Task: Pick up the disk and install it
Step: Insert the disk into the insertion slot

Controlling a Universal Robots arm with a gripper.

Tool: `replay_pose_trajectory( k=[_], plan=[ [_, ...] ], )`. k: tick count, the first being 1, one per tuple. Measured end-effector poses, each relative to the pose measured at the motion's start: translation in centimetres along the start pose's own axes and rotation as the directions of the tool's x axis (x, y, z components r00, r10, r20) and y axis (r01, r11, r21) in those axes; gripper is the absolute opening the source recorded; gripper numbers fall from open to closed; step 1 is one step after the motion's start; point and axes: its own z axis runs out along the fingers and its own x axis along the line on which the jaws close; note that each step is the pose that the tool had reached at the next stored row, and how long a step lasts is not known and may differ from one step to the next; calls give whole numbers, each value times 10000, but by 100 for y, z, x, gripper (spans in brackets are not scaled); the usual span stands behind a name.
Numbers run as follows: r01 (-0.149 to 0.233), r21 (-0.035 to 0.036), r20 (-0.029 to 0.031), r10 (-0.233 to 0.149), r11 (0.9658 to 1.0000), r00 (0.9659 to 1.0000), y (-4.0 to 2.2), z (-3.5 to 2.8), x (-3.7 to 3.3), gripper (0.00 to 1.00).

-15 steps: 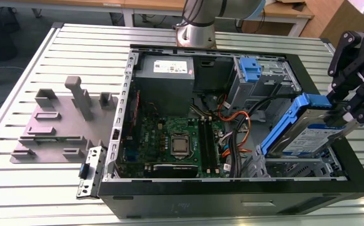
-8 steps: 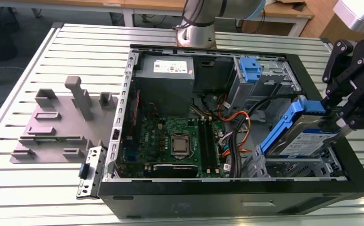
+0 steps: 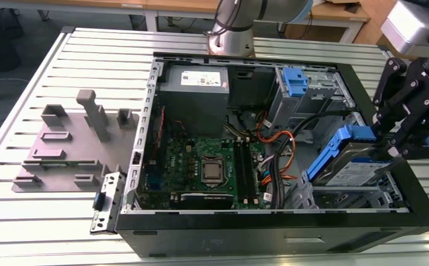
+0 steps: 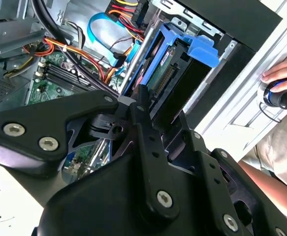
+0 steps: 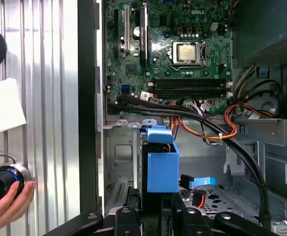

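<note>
A black pincer [image 3: 386, 145] pinches the disk [image 3: 351, 163] by one end, holding it tilted inside the open computer case [image 3: 274, 238], above the metal bay at the exterior view's right. The case lies on a slatted tabletop [image 3: 88, 61]. A person's hand [image 5: 5, 209] grips a dark knob [image 5: 3, 179].

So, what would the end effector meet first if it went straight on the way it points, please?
The end effector is shut on the disk, pointing down into the case. The disk's leading end would likely meet the metal drive bay beneath first, though depth is unclear.
</note>
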Motion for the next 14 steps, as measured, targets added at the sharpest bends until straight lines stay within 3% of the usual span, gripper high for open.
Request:
replay_pose_trajectory(
  k=[14],
  plan=[
    [0,0,0,0,10000,10000,-3,254,3,35]
  ],
)
